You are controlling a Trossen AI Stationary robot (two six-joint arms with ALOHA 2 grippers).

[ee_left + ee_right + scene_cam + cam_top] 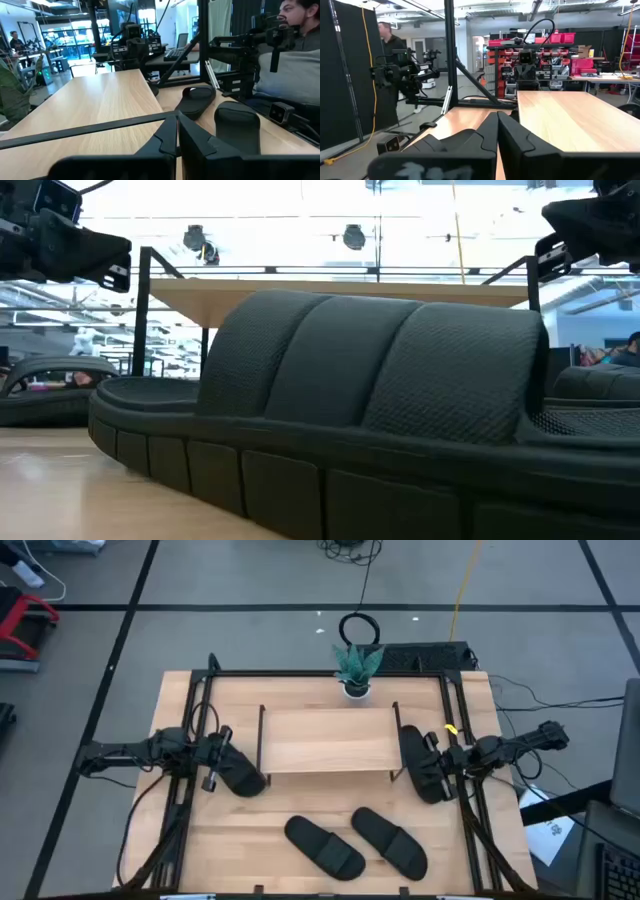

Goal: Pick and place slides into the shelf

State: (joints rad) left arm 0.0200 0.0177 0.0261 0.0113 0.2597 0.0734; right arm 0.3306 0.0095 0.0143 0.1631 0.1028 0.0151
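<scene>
Wooden counter point(250, 830): slides lying under left tool point(222, 768) and right tool point(440, 762), both shut and empty, one slide at each end of shelf point(325, 740). Next, likely, lifting onto board.

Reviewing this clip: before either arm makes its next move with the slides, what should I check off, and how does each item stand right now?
1. Left gripper shut: ok, fingers together in its wrist view.
2. Right gripper shut: ok.
3. Shelf board free to take slides: ok, nothing lies on it.
4. Slides beside the shelf: one at its left end, one at its right end, each under a gripper; neither is gripped.
5. Two front slides reachable: ok, flat on the table, apart.
6. Plant behind the shelf out of the way: ok.
</scene>
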